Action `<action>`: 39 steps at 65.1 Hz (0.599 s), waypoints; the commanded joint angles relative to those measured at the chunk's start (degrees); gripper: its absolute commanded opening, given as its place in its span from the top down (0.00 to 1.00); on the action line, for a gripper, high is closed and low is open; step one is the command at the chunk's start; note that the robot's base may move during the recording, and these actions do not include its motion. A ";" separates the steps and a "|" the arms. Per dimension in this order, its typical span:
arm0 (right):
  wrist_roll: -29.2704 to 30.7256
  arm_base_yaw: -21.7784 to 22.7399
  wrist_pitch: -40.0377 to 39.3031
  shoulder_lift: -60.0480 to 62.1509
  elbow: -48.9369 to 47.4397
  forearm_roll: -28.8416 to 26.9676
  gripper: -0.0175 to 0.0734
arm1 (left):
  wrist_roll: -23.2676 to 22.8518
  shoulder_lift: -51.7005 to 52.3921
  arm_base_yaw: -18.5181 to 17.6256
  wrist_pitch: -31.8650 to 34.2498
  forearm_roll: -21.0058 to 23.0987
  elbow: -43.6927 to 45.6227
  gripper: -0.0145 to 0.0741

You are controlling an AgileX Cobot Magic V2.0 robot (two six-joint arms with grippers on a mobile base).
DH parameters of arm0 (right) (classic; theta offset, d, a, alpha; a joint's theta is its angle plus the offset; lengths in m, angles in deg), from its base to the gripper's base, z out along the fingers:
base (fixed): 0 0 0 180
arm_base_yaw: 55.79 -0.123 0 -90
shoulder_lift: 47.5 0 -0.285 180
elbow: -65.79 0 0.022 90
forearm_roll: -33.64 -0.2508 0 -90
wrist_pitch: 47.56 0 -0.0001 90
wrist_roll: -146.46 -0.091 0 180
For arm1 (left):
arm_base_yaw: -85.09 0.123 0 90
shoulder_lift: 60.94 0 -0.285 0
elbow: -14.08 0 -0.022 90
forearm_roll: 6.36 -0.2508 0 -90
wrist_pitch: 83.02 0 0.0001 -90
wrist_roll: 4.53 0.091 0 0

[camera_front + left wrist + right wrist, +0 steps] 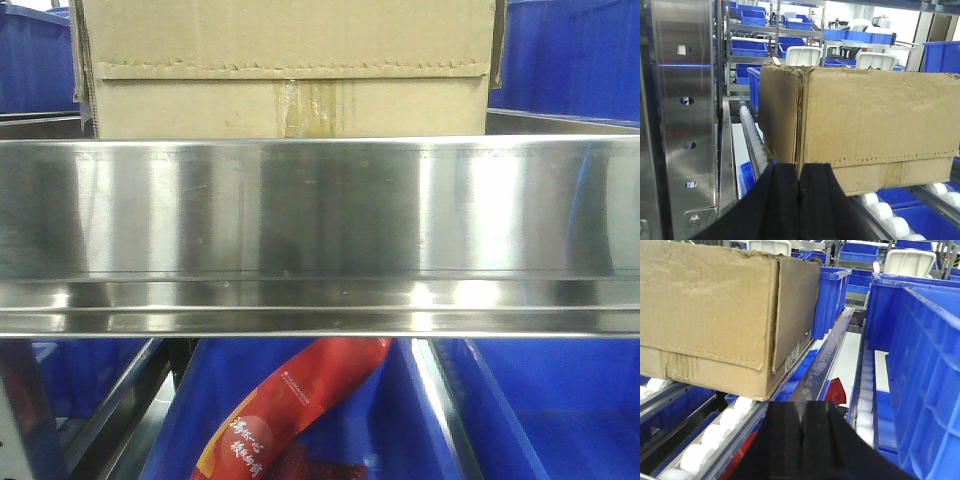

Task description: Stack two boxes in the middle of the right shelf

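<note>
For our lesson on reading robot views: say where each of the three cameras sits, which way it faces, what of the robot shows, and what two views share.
Front view: level with the shelf lip, facing straight at it; box above, blue bin below; no robot part shows.
Left wrist view: behind the left gripper, shut, facing the box's left corner on white rollers.
Right wrist view: behind the right gripper, shut, facing the box's right corner, blue bins beside.
Both wrist views share the box and rollers.

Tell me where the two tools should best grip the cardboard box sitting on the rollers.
Probably the cardboard box by its two short end faces, one tool per side: left tool at the left end, right tool at the right end. It looks too wide for one tool.
</note>
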 commanded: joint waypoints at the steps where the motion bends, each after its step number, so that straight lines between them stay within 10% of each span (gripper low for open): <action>1: 0.53 0.30 -1.50 0.35 0.20 0.22 0.98 | 0.14 0.33 0.56 1.05 -0.07 -0.52 0.96; 39: 0.53 0.30 -1.50 0.35 0.20 0.22 0.98 | 5.51 15.06 15.55 9.28 6.04 -22.20 0.96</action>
